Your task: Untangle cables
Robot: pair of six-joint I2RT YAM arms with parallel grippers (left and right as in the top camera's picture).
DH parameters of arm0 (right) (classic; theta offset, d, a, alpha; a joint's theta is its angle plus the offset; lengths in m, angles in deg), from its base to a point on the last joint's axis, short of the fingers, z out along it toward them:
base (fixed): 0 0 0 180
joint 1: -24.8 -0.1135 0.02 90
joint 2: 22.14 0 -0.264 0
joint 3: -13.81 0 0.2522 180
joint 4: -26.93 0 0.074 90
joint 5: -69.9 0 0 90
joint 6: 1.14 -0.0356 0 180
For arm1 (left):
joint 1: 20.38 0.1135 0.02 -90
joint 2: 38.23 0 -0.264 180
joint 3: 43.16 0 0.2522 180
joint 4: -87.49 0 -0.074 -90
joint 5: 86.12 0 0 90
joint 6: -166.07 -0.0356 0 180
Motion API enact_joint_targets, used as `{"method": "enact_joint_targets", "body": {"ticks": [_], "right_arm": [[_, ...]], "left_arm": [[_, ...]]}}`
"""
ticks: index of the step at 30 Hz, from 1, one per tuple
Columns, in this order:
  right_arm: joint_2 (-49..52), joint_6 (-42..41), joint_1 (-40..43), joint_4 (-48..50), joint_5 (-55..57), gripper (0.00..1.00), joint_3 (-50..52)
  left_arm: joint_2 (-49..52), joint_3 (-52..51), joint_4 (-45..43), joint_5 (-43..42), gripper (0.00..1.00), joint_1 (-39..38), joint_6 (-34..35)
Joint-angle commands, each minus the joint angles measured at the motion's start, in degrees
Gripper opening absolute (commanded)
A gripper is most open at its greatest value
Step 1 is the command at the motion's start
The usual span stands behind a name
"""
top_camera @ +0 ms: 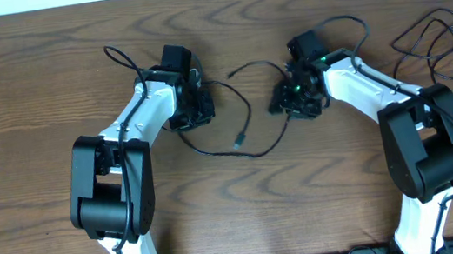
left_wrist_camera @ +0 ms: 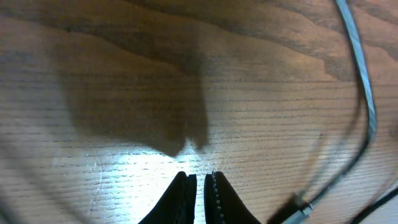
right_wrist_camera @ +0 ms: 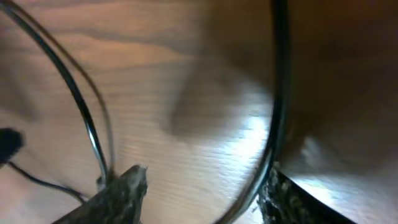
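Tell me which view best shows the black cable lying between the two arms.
Overhead: the black cable shows nearly whole there, its loop laid out on the table. The left wrist view catches only a blurred stretch at its right edge; the right wrist view shows close, blurred strands, possibly not the same cable.

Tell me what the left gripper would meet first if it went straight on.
Likely the bare table: the left gripper, shut, points at its wood. The cable lies off to the right, outside that line, though depth is unclear.

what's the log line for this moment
left fingers shut, empty | right fingers open, black cable at one tip | more cables far right
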Motion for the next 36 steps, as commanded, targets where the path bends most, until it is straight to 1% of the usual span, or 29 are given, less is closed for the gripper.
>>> {"method": "enact_joint_targets", "body": {"ticks": [1,5,9,14,16,18,22,26,29,31,36], "right_arm": [[3.76,4.66,0.22,1.33,-2.75,0.60,2.25],[3.76,2.78,0.17,3.58,-3.13,0.58,2.27],[3.76,2.73,-0.44,6.86,-3.10,0.57,2.25],[3.76,2.71,-1.03,8.20,-3.10,0.60,2.16],[3.76,2.73,-1.01,8.17,-3.37,0.63,2.16],[3.76,2.75,-1.01,8.04,-3.34,0.63,2.16],[3.76,2.75,-1.01,8.02,-3.30,0.60,2.16],[3.76,2.75,-1.03,7.98,-3.26,0.59,2.16],[3.76,2.75,-1.01,7.96,-3.21,0.58,2.16],[3.76,2.75,-1.03,7.65,-2.80,0.57,2.16],[3.76,2.69,-1.95,7.63,-1.53,0.55,2.16]], "left_arm": [[0.20,0.17,0.24,0.46,0.12,-0.13,-0.31],[0.46,0.17,-0.13,0.46,0.12,-0.13,-0.15],[1.44,0.17,-1.11,0.04,0.12,-0.13,0.35],[3.15,0.17,-3.98,-5.03,0.12,-0.28,1.81],[3.96,0.17,-5.16,-6.78,0.12,-1.03,2.51],[4.52,0.17,-5.90,-8.48,0.12,-2.01,2.51],[5.86,0.17,-7.30,-10.67,0.13,-5.60,4.04],[6.08,0.17,-8.20,-18.01,0.13,-8.39,4.02],[6.08,0.17,-8.81,-23.21,0.13,-8.35,3.98],[6.08,0.17,-9.25,-24.87,0.13,-8.33,3.96],[6.08,0.17,-9.64,-25.49,0.13,-8.35,3.93]]}}
